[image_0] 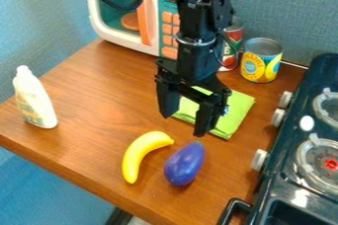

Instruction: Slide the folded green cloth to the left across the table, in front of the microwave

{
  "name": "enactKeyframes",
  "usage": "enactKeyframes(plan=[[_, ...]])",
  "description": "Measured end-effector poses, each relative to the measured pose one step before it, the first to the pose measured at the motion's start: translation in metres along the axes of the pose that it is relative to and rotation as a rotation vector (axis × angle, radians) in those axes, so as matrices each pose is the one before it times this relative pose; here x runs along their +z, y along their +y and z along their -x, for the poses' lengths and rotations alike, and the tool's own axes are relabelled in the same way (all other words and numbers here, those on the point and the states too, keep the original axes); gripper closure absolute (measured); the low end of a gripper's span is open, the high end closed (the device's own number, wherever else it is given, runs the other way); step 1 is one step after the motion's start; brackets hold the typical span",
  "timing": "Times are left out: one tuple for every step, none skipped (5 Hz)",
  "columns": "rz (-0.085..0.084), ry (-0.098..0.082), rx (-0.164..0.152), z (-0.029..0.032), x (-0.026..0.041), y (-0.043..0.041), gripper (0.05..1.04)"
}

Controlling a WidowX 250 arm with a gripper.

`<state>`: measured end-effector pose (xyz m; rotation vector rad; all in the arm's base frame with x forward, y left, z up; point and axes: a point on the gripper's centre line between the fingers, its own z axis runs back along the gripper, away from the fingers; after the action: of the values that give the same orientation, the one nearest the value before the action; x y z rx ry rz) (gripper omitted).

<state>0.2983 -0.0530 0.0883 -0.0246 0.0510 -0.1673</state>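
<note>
bottle: white plastic bottle (34, 98), upright near the left edge of the wood-grain tabletop (92, 105).
toy microwave: white body (120, 45) with orange handle and buttons, at the rear of the tabletop.
banana: yellow toy banana (141, 154), lying curved at the front, just beside the eggplant and apart from it.
eggplant: purple toy eggplant (185, 165), lying right of the banana, stem end toward the rear.
gripper: black two-finger gripper (184, 125), pointing down above the work surface, behind the banana and eggplant; fingers set wide apart — nothing held between them.
cloth: folded green cloth (232, 115), flat on the tabletop, partly hidden by the gripper.
rear can: red-and-green can (233, 36), partly behind the arm.
pineapple can: yellow-and-blue can (259, 65), upright, right of the rear can.
toy stove: dark unit (288, 156) along the right side — pale knobs facing the tabletop, round burners on top.
</note>
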Motion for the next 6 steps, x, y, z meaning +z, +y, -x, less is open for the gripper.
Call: enactKeyframes(plan=[[0.0002, 0.0245, 0.0038, 0.00176, -0.00696, 0.00065, 0.083], [0.0222, -0.0383, 0.0418, -0.01844, 0.00961, -0.00359, 0.083], [0.0355, -0.0414, 0.0566, -0.02552, 0.01546, -0.00639, 0.083], [-0.0124, -0.0025, 0.0418, -0.01664, -0.00338, 0.00014, 0.083], [-0.0535, 0.0241, 0.0052, -0.01545, -0.01974, 0.00718, 0.083], [-0.0234, -0.0014, -0.0275, -0.00874, -0.01671, 0.00223, 0.083]])
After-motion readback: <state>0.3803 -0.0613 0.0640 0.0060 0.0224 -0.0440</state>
